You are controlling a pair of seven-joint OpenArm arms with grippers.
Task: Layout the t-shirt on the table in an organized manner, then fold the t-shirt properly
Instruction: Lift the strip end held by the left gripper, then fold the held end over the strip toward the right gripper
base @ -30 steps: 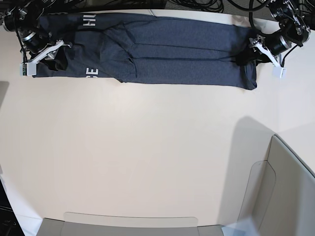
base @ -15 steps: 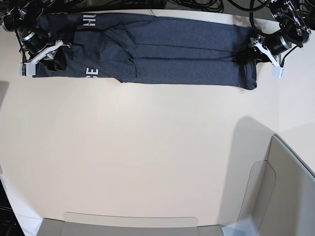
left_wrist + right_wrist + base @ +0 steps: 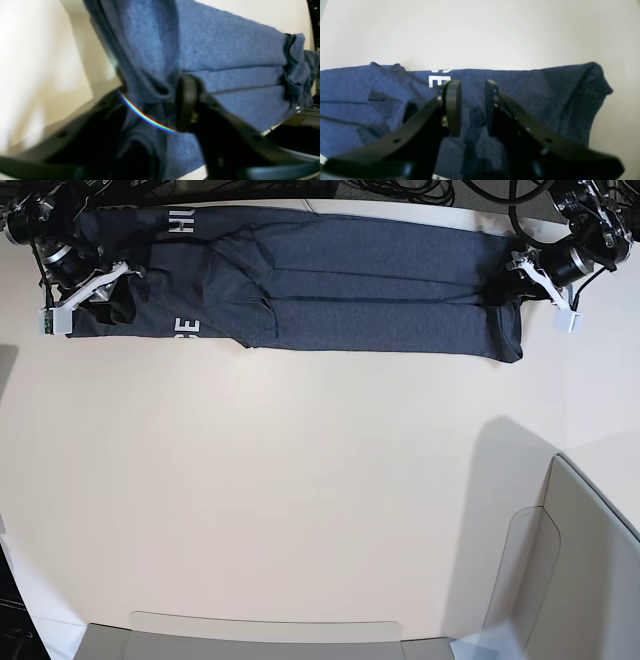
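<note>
The dark navy t-shirt (image 3: pixel 350 280) lies as a long folded strip across the far side of the off-white table (image 3: pixel 300 480), white lettering (image 3: pixel 187 327) near its left end. My left gripper (image 3: pixel 512 283) is at the strip's right end. In the left wrist view the left gripper (image 3: pixel 153 92) has a bunched fold of the t-shirt (image 3: pixel 225 50) filling the gap between its jaws. My right gripper (image 3: pixel 122 285) is at the left end. In the right wrist view the right gripper (image 3: pixel 472 107) stands narrow, with nothing between its pads and the t-shirt (image 3: pixel 545 100) below them.
Grey translucent bin walls stand along the near edge (image 3: pixel 265 630) and at the near right (image 3: pixel 590 560). Black cables (image 3: pixel 400 190) run behind the table's curved far edge. Bare tabletop stretches from the shirt to the bins.
My left gripper has closed in on the shirt's right end and shifted slightly toward the far edge. The right gripper and the rest of the shirt have not moved.
</note>
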